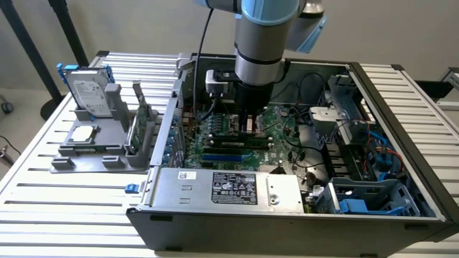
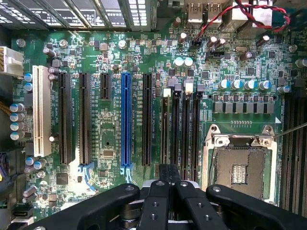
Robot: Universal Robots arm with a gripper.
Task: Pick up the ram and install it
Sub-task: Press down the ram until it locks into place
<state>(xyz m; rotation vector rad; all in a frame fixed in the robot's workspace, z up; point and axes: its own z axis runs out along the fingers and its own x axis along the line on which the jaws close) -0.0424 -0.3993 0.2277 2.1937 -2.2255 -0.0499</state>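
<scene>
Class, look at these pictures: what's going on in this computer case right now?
A robot arm reaches down into an open computer case. Its gripper is shut and sits low over the motherboard, at the memory slots. A ram stick lies along those slots just below the gripper. Spare parts wait in a grey holder beside the case.

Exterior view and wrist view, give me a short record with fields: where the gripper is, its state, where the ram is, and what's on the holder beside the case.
gripper position: gripper down inside the open computer case, over the motherboard
gripper state: shut
ram: green stick lying along the memory slots just below the gripper; whether it is fully seated cannot be told
holder: grey holder at the exterior view's left, carrying a hard drive with blue rails and a green expansion card
</scene>
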